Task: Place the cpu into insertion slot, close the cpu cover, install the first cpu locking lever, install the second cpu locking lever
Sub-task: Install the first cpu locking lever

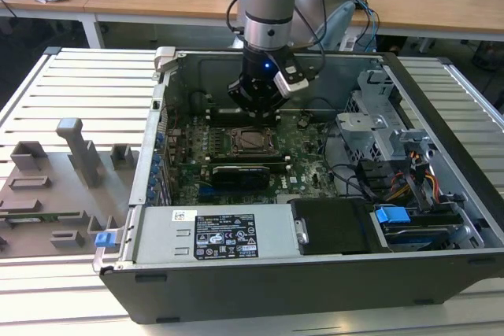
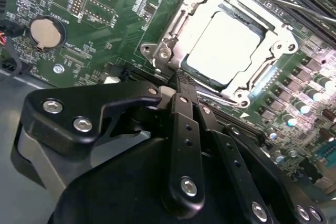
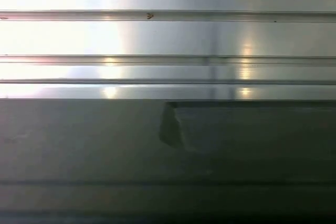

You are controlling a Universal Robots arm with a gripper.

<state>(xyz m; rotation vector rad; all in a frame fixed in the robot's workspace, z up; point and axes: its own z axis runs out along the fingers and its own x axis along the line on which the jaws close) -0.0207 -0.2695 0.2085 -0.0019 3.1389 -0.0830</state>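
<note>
Fingers (image 2: 181, 85) beside one cpu (image 2: 224, 46).

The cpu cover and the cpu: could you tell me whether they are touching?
Touching, as far as shows. In the second wrist view the cpu cover lies closed around the cpu, its frame lying on the chip's edges with no gap visible.

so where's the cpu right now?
The cpu sits in the insertion slot on the green motherboard, framed by the cpu cover in the second wrist view, just beyond the pincer.
</note>
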